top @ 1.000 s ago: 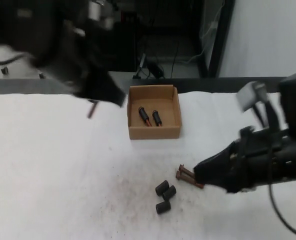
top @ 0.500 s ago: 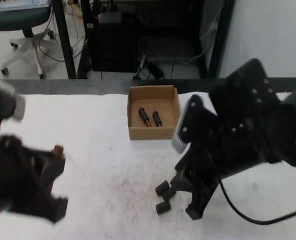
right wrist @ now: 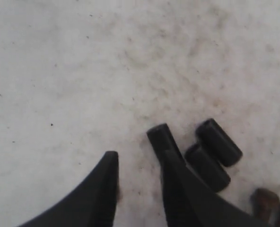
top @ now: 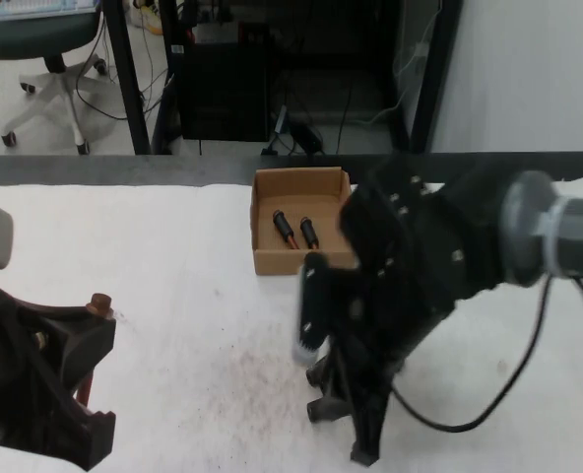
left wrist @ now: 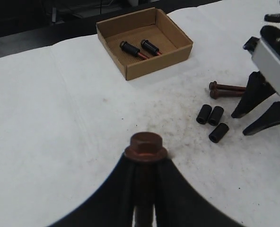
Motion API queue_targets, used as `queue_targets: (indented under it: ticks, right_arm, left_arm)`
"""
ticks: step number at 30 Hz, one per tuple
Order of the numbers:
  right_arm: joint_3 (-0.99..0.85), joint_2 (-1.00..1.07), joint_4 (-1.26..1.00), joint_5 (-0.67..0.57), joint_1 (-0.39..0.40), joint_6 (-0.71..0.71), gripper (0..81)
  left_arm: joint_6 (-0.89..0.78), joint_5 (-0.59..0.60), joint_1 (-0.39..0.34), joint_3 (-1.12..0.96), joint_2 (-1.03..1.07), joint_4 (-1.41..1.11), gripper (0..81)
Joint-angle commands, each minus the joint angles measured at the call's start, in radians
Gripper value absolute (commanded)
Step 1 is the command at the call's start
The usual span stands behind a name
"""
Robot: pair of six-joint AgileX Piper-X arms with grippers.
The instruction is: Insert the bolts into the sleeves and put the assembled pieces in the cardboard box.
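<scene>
The left claw (left wrist: 145,161) is clamped on a bolt (left wrist: 145,145); the right claw (right wrist: 140,158) hangs open over three loose sleeves (right wrist: 207,168).

High view: the cardboard box (top: 301,262) sits far back on the tabletop (top: 173,256) with two assembled pieces (top: 287,229) inside; against half a second ago the right arm has swung leftward over the sleeves, while the bolt has barely shifted. Left wrist view: the bolt stands upright, gripped by its shank below the head, and two spare bolts (left wrist: 225,89) lie just beside the sleeves. Right wrist view: one sleeve (right wrist: 161,138) lies just ahead of one fingertip (right wrist: 170,158). The sleeves look small, stiff, light and apt to roll; pinching one across mid-barrel seems best.
</scene>
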Motion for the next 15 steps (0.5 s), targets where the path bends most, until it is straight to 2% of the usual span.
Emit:
queue_targets:
  ticks: [1, 9, 15]
  right_arm:
    - [-0.031, 0.039, -0.002, 0.028, 0.034, -0.037, 30.0]
    - [-0.064, 0.115, -0.002, 0.105, 0.052, -0.064, 30.0]
    - [-0.064, 0.115, -0.002, 0.156, 0.033, -0.191, 30.0]
  left_arm:
    - [-0.007, 0.002, 0.001, -0.001, -0.005, -0.017, 0.2]
    - [-0.007, 0.002, 0.001, -0.001, -0.005, 0.011, 0.2]
    - [-0.007, 0.002, 0.001, -0.001, -0.005, 0.027, 0.2]
